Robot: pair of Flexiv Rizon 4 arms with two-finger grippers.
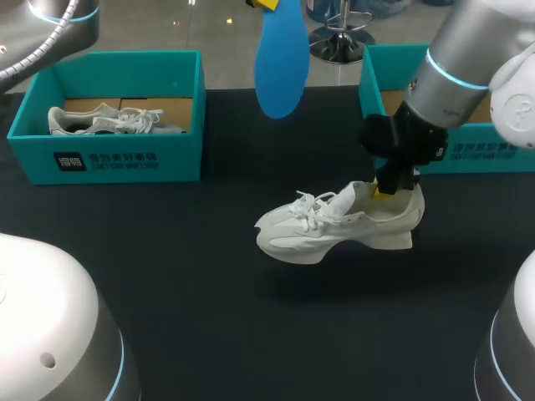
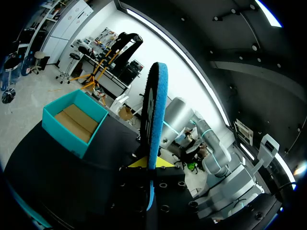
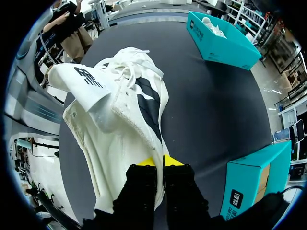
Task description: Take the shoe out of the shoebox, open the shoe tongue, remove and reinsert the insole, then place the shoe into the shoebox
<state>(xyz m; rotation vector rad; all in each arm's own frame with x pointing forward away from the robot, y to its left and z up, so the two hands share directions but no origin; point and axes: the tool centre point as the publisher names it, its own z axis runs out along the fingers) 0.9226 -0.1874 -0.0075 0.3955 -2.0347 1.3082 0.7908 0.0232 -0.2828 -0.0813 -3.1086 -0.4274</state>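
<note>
Status: shoe (image 1: 338, 224) is held in the air over mid-desk, toe at 9 o'clock, heel at 3; the sole is off the desk. Right end effector (image 1: 386, 189) is nearly closed, pinching the heel collar from above. Left end effector (image 2: 149, 167) is clamped tight on one end of the insole (image 1: 280, 63), which hangs in the air at 12 o'clock from the shoe. Risks, as I read it: the insole is thin and floppy and held by one end only, so its free tip could fold or catch on the collar going in and bunch up short of the toe. The heel pinch is a narrow grip on soft padding, so push force from insertion could pivot or slide the shoe out. Tongue (image 3: 84, 86) is flipped out but limp and could fall back over the opening, and the loose laces could snag. Materials: insole is blue foam, flat, elongated oval, with a darker edge. Shoe is white mesh and smooth panels, with a chunky curved sole and a padded tongue. Desk (image 1: 209, 317) is matte black. The shoeboxes are rigid teal card with brown inside: left shoebox (image 1: 109, 159) at 10 o'clock holds a second shoe (image 1: 104, 119), right shoebox (image 1: 485, 154) at 2 o'clock sits partly behind the right arm.
</note>
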